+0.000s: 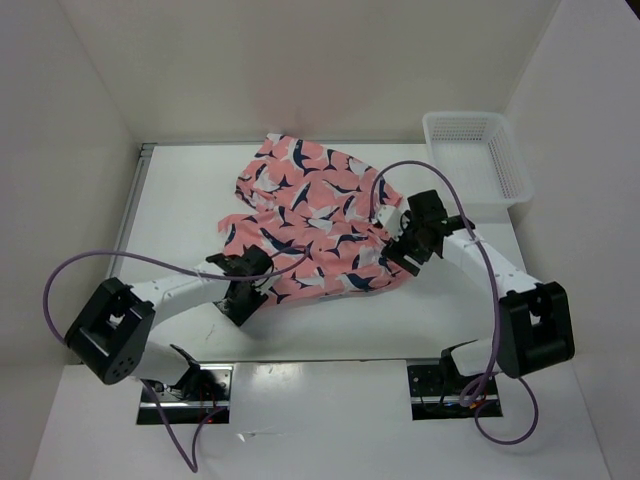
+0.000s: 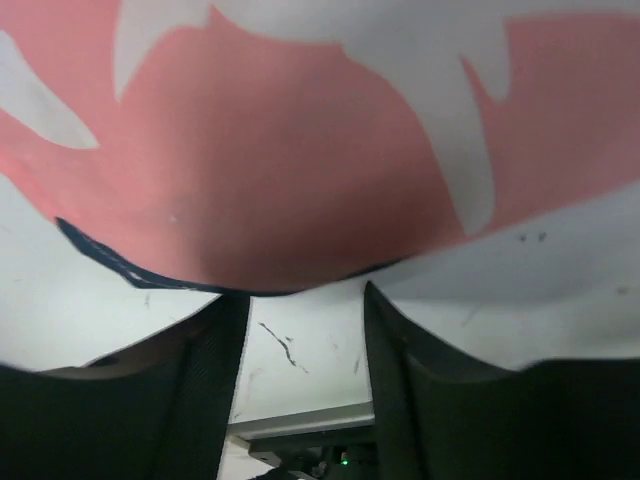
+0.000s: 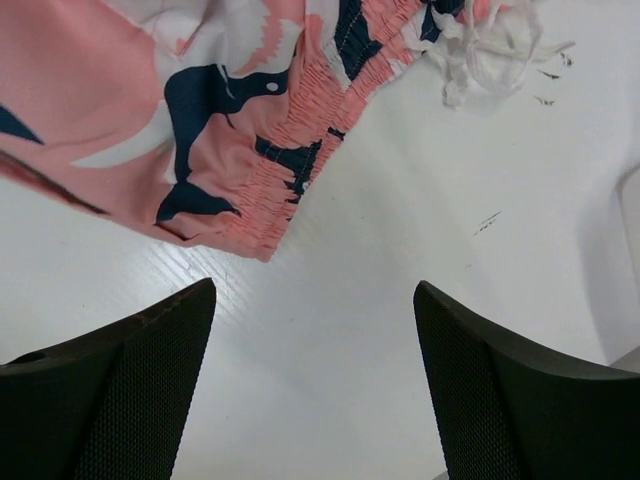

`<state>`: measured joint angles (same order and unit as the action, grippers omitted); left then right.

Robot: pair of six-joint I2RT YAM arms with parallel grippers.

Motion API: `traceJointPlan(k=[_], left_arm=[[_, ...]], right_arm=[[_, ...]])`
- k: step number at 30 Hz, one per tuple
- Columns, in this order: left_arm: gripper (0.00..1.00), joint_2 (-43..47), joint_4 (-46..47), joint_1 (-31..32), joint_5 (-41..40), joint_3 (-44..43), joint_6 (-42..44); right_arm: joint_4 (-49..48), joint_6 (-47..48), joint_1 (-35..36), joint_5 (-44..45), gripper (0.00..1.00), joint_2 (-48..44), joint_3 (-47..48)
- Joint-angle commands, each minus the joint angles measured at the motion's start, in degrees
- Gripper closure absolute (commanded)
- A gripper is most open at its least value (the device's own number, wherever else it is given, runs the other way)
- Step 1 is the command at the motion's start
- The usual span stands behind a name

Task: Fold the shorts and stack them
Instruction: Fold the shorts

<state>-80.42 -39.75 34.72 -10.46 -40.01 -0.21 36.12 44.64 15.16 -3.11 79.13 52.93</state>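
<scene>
The salmon-pink shorts with navy-and-white whale shapes lie spread, slightly rumpled, in the middle of the table. My left gripper is at their near left edge. In the left wrist view its jaws stand apart, bare table shows between them, and the fabric edge hangs right over the fingertips. My right gripper is at the shorts' right edge, open wide and empty above the table. The gathered waistband corner lies just ahead of its left finger, and a white drawstring lies farther ahead.
A white plastic mesh basket stands at the back right corner of the table. White walls enclose the table on the left, back and right. The table's near edge shows beyond the left fingers.
</scene>
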Motion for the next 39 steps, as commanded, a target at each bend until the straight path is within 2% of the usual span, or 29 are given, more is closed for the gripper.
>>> traceJointPlan(k=[1,2,5,6,10,13,15,16,18,19,23,27,28,30,33,39], left_arm=[[0.48,-4.99,9.07,-0.61,-6.5,0.03,0.21],[0.63,-7.7,8.46,-1.14,-6.5,-1.81,0.21],[0.89,-9.4,5.03,-1.85,-1.5,-6.66,0.21],[0.92,-8.71,4.51,-1.85,-0.8,-6.66,0.21],[1.0,-6.95,2.75,-1.85,-0.79,-6.66,0.21],[1.0,-5.36,-0.06,-1.85,-0.01,-8.06,0.21],[1.0,-4.74,-1.12,-1.85,0.79,-9.2,0.21],[1.0,-4.05,-1.91,-1.85,0.79,-10.43,0.21],[1.0,-3.43,-2.7,-1.85,0.79,-11.06,0.21],[1.0,-2.64,-3.4,-2.37,0.79,-12.01,0.21],[1.0,-1.4,-4.72,-5.18,0.18,-15.79,0.21],[1.0,-1.4,-5.96,-14.82,-0.97,-26.94,0.21],[1.0,-1.4,-5.96,-16.25,-1.84,-30.97,0.21],[1.0,-1.4,-5.96,-18.88,-2.9,-33.72,0.21],[1.0,0.26,-5.96,-19.95,-4.83,-34.35,0.21],[1.0,9.38,-5.96,-19.95,-7.03,-32.15,0.21]], right_arm=[[2.81,3.34,0.75,-2.33,0.16,-2.23,-1.33],[3.34,4.82,0.75,-2.33,0.16,-2.23,-1.33],[2.56,7.21,5.04,-0.41,0.16,-2.23,-5.1],[1.77,7.21,7.93,0.21,0.16,-2.23,-5.81],[-2.36,8.97,11.64,1.36,0.17,-1.0,-8.53],[-6.66,8.97,11.65,2.41,0.19,1.54,-9.85],[-9.99,6.88,11.65,2.94,0.33,2.95,-10.38],[-10.88,5.9,11.65,3.55,0.5,3.48,-10.39],[-12.29,4.58,11.65,3.55,0.63,4.01,-10.39],[-12.3,3.97,11.65,3.55,0.76,4.01,-10.39],[-9.76,3.35,11.65,2.16,1.0,3.31,-8.73],[1.04,1.16,11.65,-5.29,1.0,-0.11,-0.91],[2.63,0.02,12.17,-6.54,1.0,-0.82,1.37],[5.8,-0.61,13.93,-8.74,1.0,-2.75,2.96],[9.93,-1.84,14.55,-11.47,1.0,-3.28,6.21],[18.27,-2.71,16.47,-16.39,1.0,-4.6,13.5]])
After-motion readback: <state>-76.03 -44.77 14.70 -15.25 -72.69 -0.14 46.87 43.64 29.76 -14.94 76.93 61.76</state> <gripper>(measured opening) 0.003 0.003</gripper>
